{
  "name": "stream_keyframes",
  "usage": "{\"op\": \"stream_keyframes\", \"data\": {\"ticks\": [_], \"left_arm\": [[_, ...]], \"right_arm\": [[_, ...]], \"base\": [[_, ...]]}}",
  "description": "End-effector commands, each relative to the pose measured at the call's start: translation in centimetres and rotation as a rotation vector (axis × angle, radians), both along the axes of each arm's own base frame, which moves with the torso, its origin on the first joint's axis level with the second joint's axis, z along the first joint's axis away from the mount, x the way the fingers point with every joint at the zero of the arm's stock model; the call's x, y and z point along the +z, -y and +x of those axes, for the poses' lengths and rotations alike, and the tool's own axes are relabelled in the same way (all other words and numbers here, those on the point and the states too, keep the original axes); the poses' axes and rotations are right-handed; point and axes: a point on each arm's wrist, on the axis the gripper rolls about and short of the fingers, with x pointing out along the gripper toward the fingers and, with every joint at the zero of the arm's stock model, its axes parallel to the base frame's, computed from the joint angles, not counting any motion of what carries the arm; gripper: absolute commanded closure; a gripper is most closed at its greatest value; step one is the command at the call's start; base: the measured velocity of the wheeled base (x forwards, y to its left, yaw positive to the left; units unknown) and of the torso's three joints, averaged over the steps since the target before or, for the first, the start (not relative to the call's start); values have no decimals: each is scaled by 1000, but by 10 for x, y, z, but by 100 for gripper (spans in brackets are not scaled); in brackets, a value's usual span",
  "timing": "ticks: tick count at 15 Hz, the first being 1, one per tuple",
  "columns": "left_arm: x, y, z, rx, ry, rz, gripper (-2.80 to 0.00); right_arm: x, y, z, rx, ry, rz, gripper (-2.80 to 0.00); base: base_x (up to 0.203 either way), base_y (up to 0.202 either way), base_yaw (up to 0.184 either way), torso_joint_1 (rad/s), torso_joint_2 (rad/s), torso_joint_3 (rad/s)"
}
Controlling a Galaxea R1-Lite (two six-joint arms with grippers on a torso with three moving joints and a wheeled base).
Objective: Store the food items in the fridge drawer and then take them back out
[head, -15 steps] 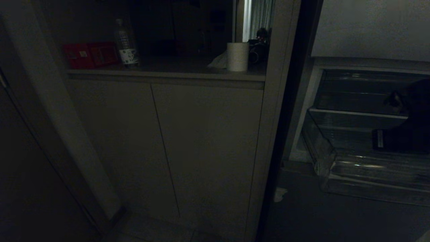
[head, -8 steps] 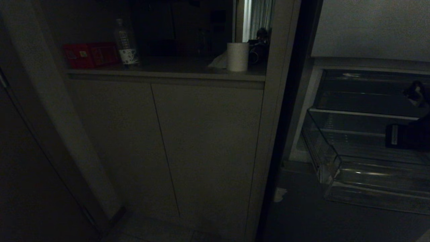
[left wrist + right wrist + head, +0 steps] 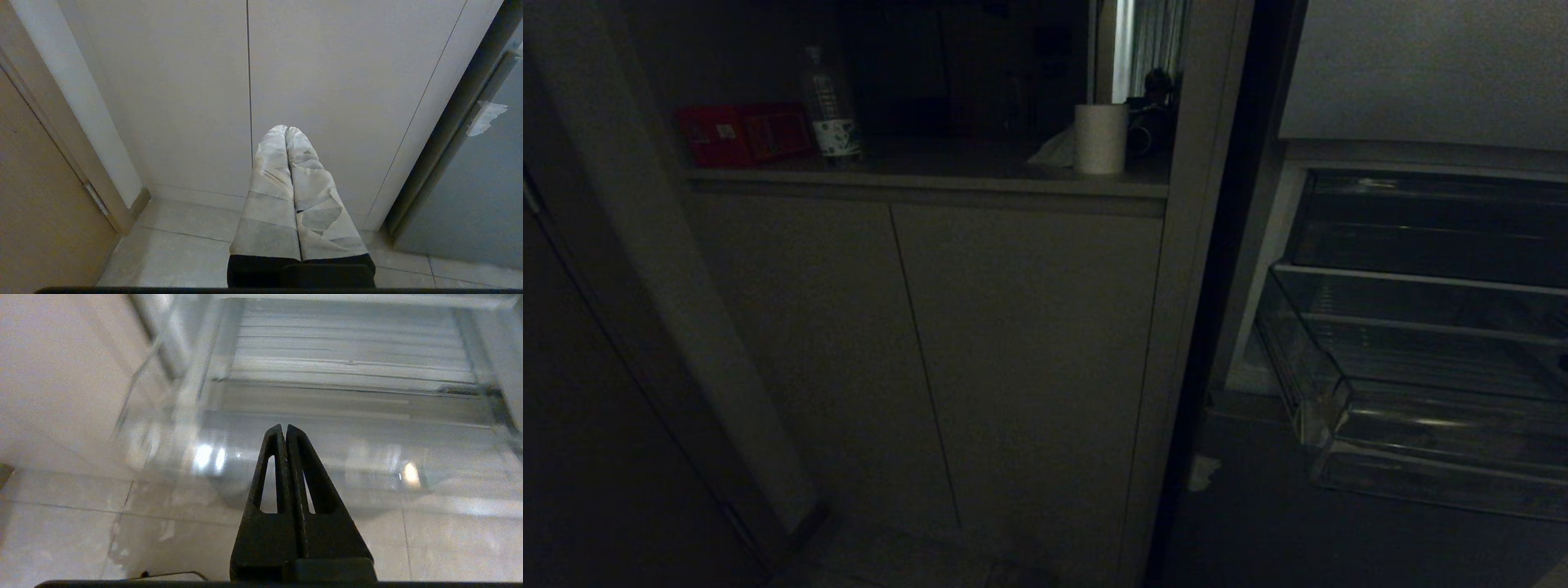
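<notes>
now between steps beside the pulled-out, empty clear plastic fridge drawer (image 3: 347,367), black right gripper (image 3: 284,428) clenched on nothing, next to fetch red food.

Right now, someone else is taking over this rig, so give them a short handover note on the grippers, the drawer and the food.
Right gripper: shut, empty, in front of the fridge drawer's front lip, above the floor tiles.
Left gripper: shut, empty, parked facing the cabinet doors.
Fridge drawer: pulled out; what shows of its ribbed floor holds nothing.
Food items: not in any view.
Done: drawer open. Whether the food has already been stored and taken out cannot be told.
Left: find the food items before going on.
</notes>
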Motion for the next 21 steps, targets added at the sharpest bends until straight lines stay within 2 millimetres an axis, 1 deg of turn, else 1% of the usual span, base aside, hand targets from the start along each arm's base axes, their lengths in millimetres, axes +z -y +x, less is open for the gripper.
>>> {"op": "stream_keyframes", "data": {"ticks": [1,2,3,4,5,6,7,8,9,10,12,13,14,21], "left_arm": [[0,0,0,1,0,0,0],[0,0,0,1,-2,0,0],[0,0,0,1,0,0,0],[0,0,0,1,0,0,0],[0,0,0,1,0,0,0],[0,0,0,1,0,0,0],[0,0,0,1,0,0,0],[0,0,0,1,0,0,0],[0,0,0,1,0,0,0],[0,0,0,1,0,0,0],[0,0,0,1,0,0,0],[0,0,0,1,0,0,0],[0,0,0,1,0,0,0],[0,0,0,1,0,0,0]], "right_arm": [[-14,-7,-81,37,178,-44,0],[-29,-9,-100,52,203,-68,0],[-48,-11,-118,64,226,-97,0],[-70,-12,-131,76,235,-128,0],[-97,-12,-137,87,213,-156,0],[-121,-13,-138,96,191,-174,0],[-142,-12,-134,109,174,-190,0],[-158,-12,-131,137,178,-210,0],[-171,-12,-133,164,197,-223,0],[-177,-12,-139,181,240,-230,0],[-181,-13,-150,193,364,-234,0],[-182,-13,-152,190,381,-205,0],[-183,-12,-152,188,365,-169,0],[-183,-12,-152,178,363,-149,0]], "base": [[0,0,0,0,0,0],[0,0,0,0,0,0],[0,0,0,0,0,0],[0,0,0,0,0,0],[0,0,0,0,0,0],[0,0,0,0,0,0],[0,0,0,0,0,0],[0,0,0,0,0,0],[0,0,0,0,0,0],[0,0,0,0,0,0],[0,0,0,0,0,0],[0,0,0,0,0,0],[0,0,0,0,0,0],[0,0,0,0,0,0]]}}
